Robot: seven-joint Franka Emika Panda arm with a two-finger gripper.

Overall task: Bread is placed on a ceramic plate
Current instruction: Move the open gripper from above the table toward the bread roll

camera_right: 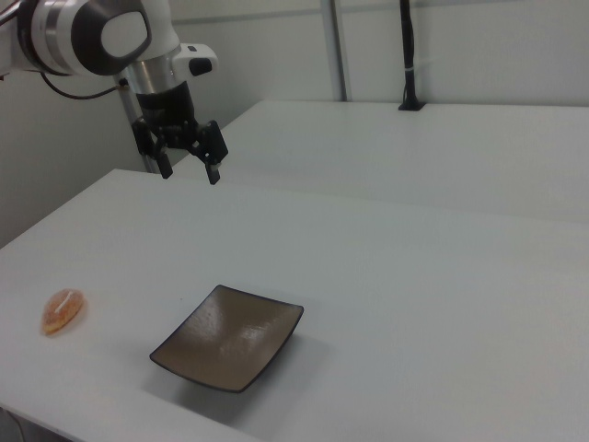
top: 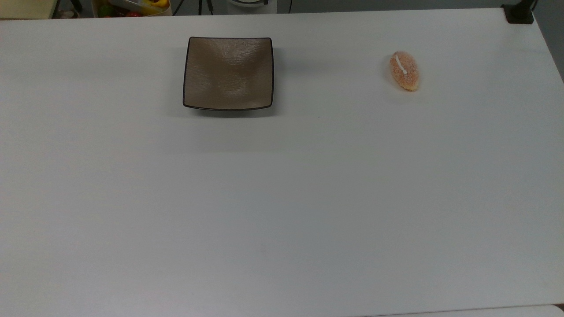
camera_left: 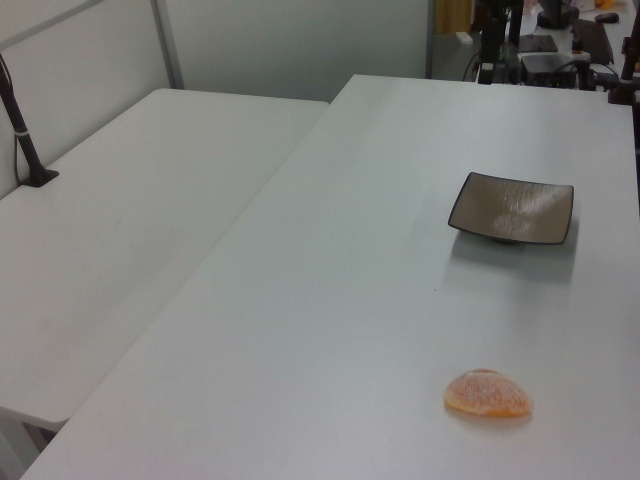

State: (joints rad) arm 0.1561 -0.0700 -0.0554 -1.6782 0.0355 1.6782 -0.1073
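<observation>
The bread (top: 404,70) is a small oval orange-pink bun with a white stripe, lying on the white table toward the top view's right. It also lies near the front edge in the left view (camera_left: 488,393) and at the right view's left (camera_right: 62,311). The ceramic plate (top: 228,73) is a square glossy brown dish with a dark rim, empty, well apart from the bread (camera_left: 511,207) (camera_right: 228,337). My gripper (camera_right: 190,168) hangs high above the table in the right view, open, with nothing between its fingers, far from both things.
The white table (top: 282,198) is broad and bare around the two things. A second white table (camera_left: 130,220) adjoins it. A black post (camera_right: 409,55) stands at the back in the right view. Clutter (top: 132,6) sits past the far edge in the top view.
</observation>
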